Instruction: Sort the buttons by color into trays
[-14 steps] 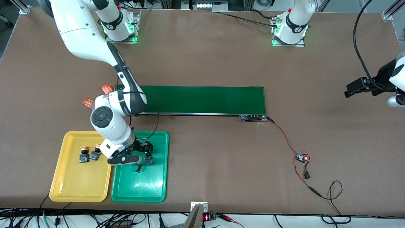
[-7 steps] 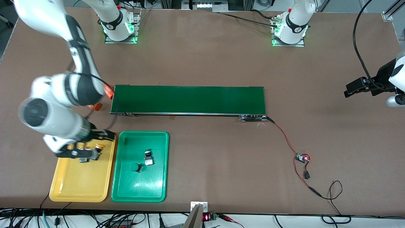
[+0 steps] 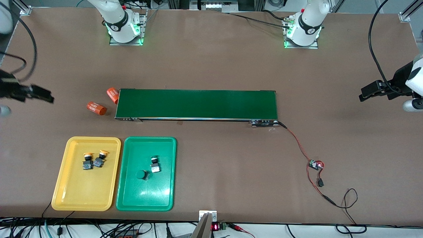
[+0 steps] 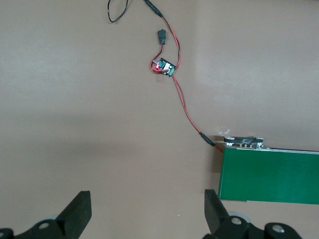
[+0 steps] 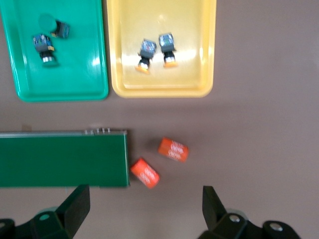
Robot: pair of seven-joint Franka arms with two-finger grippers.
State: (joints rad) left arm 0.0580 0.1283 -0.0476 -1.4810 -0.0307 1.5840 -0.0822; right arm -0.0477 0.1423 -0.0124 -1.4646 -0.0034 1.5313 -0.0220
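Two yellow-capped buttons lie side by side in the yellow tray. Two green-capped buttons lie in the green tray beside it. The right wrist view shows both trays, yellow and green, with the yellow buttons and the green buttons. My right gripper is open and empty, high over bare table at the right arm's end. My left gripper is open and empty, waiting over the left arm's end.
The long dark-green conveyor belt lies across the middle. Two orange cylinders lie at its end toward the right arm. A small circuit board on red wire lies toward the left arm's end.
My right arm has lifted off the green tray and swung away over the yellow tray to the right arm's end of the table. The buttons and the left arm have not moved.
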